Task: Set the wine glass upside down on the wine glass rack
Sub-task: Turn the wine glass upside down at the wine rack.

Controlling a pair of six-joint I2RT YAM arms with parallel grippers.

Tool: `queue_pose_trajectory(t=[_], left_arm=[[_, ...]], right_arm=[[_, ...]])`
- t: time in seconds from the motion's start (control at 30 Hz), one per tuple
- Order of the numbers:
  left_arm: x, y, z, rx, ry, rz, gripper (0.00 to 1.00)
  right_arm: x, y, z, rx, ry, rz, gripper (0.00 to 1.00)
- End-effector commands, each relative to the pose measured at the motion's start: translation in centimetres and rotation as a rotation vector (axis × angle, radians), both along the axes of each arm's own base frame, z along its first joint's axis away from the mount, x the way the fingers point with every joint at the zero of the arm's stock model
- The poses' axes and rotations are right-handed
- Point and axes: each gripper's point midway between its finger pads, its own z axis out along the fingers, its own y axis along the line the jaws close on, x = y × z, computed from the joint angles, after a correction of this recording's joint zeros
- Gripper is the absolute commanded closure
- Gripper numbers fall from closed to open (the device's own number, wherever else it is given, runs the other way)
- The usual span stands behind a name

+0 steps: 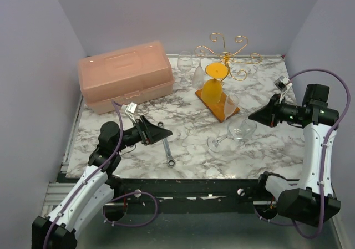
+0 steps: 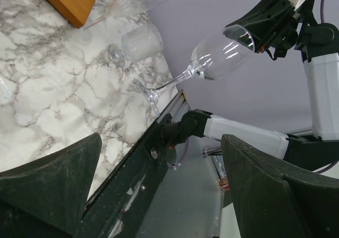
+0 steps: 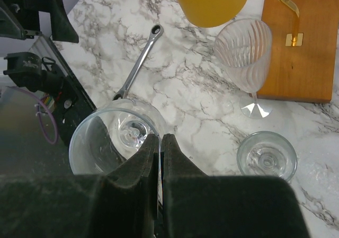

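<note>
The clear wine glass [image 1: 239,129] is tilted, its bowl toward the right and its foot low over the marble near the front edge. My right gripper [image 1: 260,116] is shut on the bowl's rim. The right wrist view looks into the glass [image 3: 114,137], with my gripper [image 3: 160,140] pinching the rim. The left wrist view shows the glass [image 2: 222,52] side-on. The gold wire rack [image 1: 228,56] stands at the back on its orange-brown base [image 1: 216,106], with an orange glass [image 1: 213,88] hanging upside down on it. My left gripper [image 1: 161,131] is open and empty, at the front left.
A pink plastic box [image 1: 125,74] is at the back left. A wrench [image 1: 166,145] lies near my left gripper. Two clear glasses [image 1: 188,66] stand left of the rack. A ribbed glass [image 3: 243,52] stands by the base corner, and another clear glass [image 3: 266,156] stands beside it.
</note>
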Motion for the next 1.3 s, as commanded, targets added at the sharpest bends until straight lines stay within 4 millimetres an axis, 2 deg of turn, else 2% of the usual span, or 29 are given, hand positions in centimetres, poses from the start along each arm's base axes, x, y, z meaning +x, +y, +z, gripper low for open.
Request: queue_pose_trajectory(t=[0.0, 0.27, 0.83, 1.07, 1.27], left_arm=[[0.6, -1.2, 0.5, -0.05, 0.075, 0.03, 0.01], [0.5, -3.3, 0.2, -0.054, 0.167, 0.011, 0.01], [1.0, -3.3, -0.7, -0.098, 0.323, 0.141, 0.02], [0.9, -4.1, -2.2, -0.067, 0.426, 0.153, 0.02], [0.8, -4.8, -2.2, -0.056, 0.435, 0.151, 0.02]], right_arm=[[-0.2, 1.3, 1.2, 0.076, -0.043, 0.072, 1.0], [0.3, 1.7, 1.1, 0.098, -0.04, 0.088, 1.0], [0.8, 3.0, 0.3, 0.13, -0.018, 0.151, 1.0], [0.6, 3.4, 0.4, 0.137, -0.02, 0.168, 1.0], [0.5, 3.5, 0.4, 0.137, -0.02, 0.175, 1.0]])
